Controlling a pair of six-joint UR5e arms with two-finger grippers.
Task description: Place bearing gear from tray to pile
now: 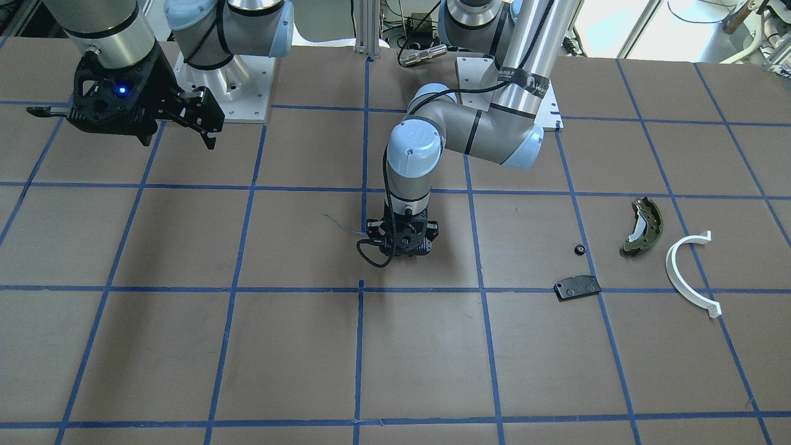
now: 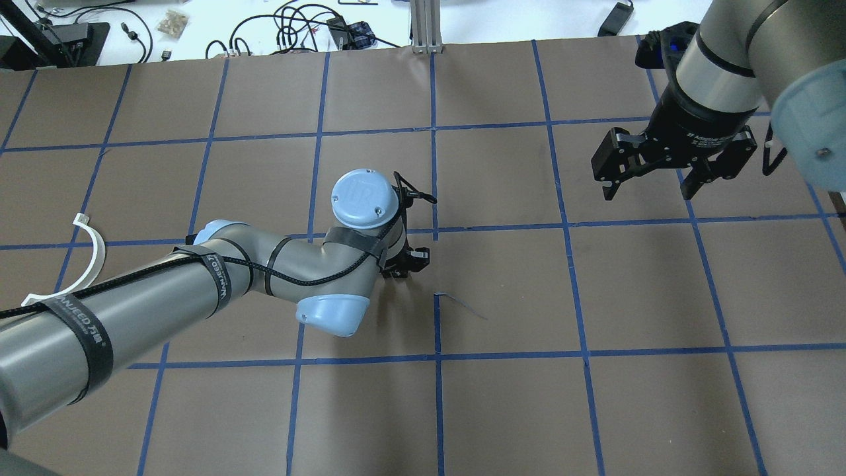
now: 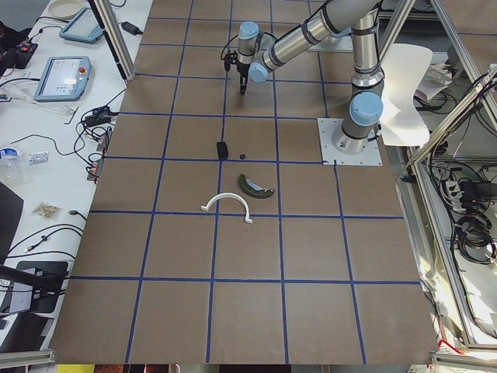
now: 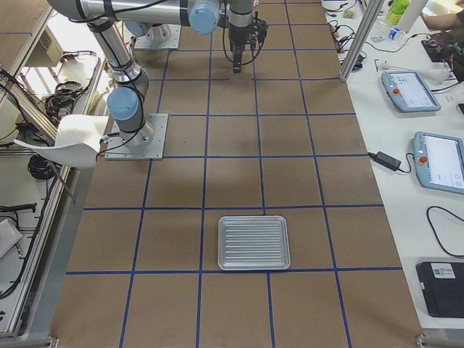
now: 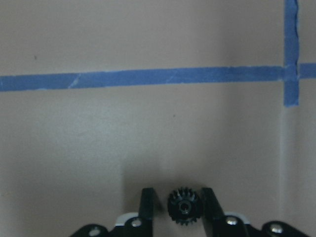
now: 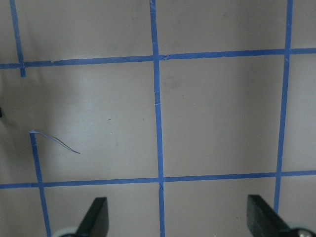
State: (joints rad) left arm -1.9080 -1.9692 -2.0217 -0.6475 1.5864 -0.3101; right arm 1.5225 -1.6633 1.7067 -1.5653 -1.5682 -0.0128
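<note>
My left gripper [image 5: 181, 205] is closing on the small black bearing gear [image 5: 182, 206], which sits between its fingertips over bare table near a blue tape cross. In the front-facing view this gripper [image 1: 401, 246] points straight down at the table's middle. The pile lies toward the robot's left: an olive brake shoe [image 1: 642, 225], a white half-ring arc [image 1: 689, 272], a flat black pad [image 1: 577, 287] and a small black round part [image 1: 579, 249]. The ribbed metal tray [image 4: 254, 242] looks empty. My right gripper [image 2: 651, 185] is open and empty, raised on the robot's right.
The table is brown board with a blue tape grid. A loose strand of tape [image 2: 462, 305] lies near the middle. The arm bases [image 1: 228, 86] stand at the robot's edge. Tablets and cables lie on the white bench [image 4: 420, 94] beyond the table.
</note>
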